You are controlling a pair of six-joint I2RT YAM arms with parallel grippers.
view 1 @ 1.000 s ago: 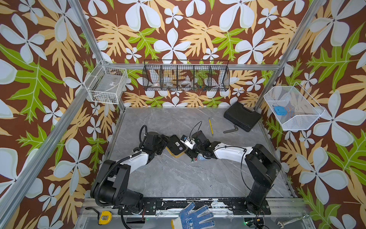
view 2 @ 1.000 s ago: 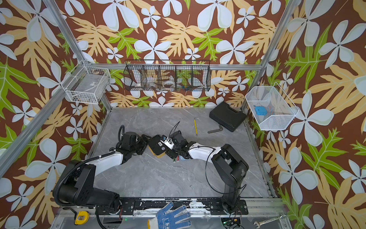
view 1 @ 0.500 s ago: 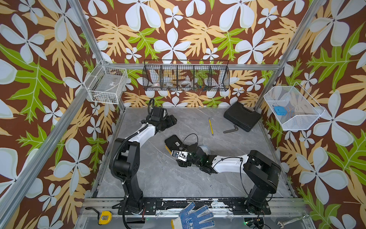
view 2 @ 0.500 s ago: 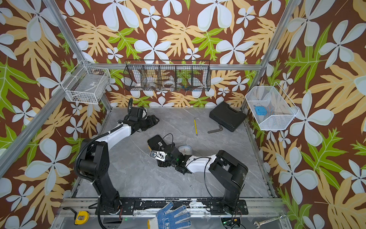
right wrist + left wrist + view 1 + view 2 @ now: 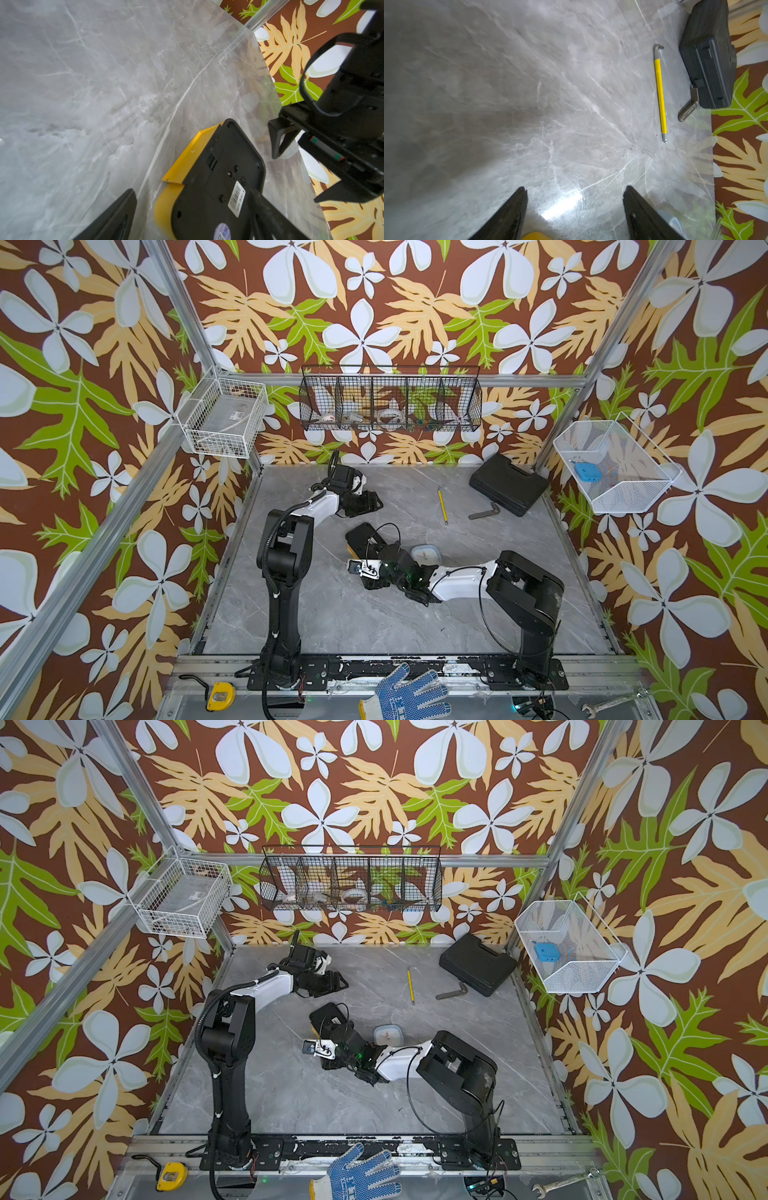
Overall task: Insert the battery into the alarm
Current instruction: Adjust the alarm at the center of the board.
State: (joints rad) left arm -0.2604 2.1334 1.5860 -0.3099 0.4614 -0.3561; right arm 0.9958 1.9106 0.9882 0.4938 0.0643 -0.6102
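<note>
Alarm (image 5: 216, 166) back-up, partly between spread fingers (image 5: 116, 216) of right hand (image 5: 192, 191).

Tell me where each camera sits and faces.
Top views: overhead, looking down at the table; left arm, right arm show.
Left wrist: on left arm, facing hex key and black case; open left gripper shows.
Right wrist: on right arm, facing alarm; open right gripper and left gripper show.
Shared: both top views show all three.

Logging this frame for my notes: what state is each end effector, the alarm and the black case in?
alarm: lying face down, black back up.
left end effector: open, empty.
right end effector: open, at the alarm, not gripping it.
black case: closed, lying flat.
</note>
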